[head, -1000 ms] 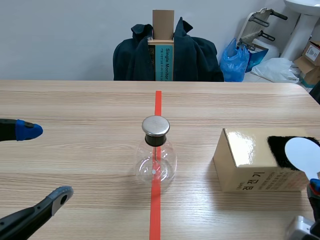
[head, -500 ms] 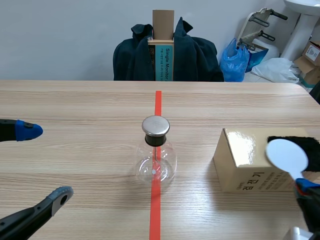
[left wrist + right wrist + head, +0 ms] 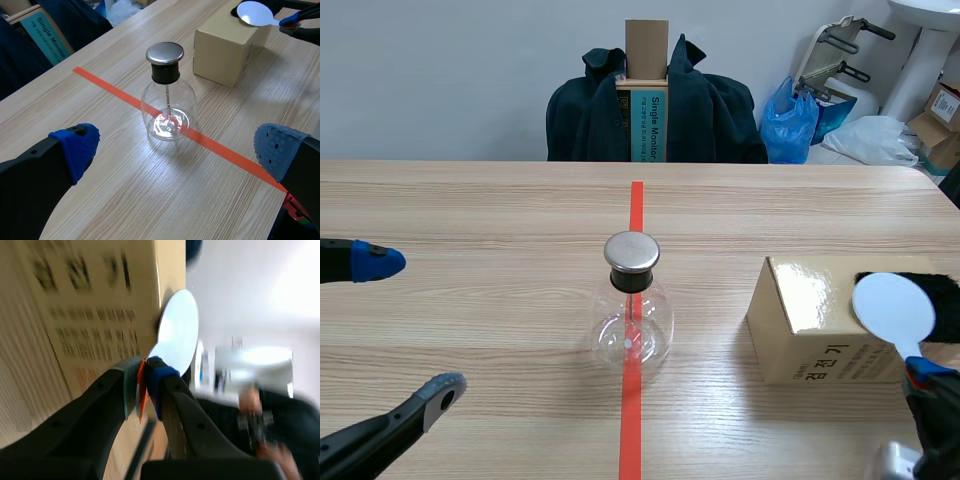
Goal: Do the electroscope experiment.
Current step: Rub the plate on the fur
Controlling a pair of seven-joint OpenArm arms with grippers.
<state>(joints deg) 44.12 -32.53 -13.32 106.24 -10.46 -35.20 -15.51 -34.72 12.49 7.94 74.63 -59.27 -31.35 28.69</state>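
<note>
Experiment in its early stage, as we read it: the right gripper [image 3: 142, 390], jaws clamped on the orange handle of a white disc paddle [image 3: 893, 308], holds the disc at the black fur pad [image 3: 946, 302] atop the cardboard box [image 3: 810, 320]; whether they touch we cannot tell; the electroscope [image 3: 632, 310], a capped glass flask, stands on the red tape line [image 3: 636, 210] at the middle of the table [image 3: 470, 210], well apart from the disc; the left gripper [image 3: 408, 327] hangs off to its side, jaws wide, holding nothing; carrying the disc to the metal cap [image 3: 631, 252] remains, we judge.
</note>
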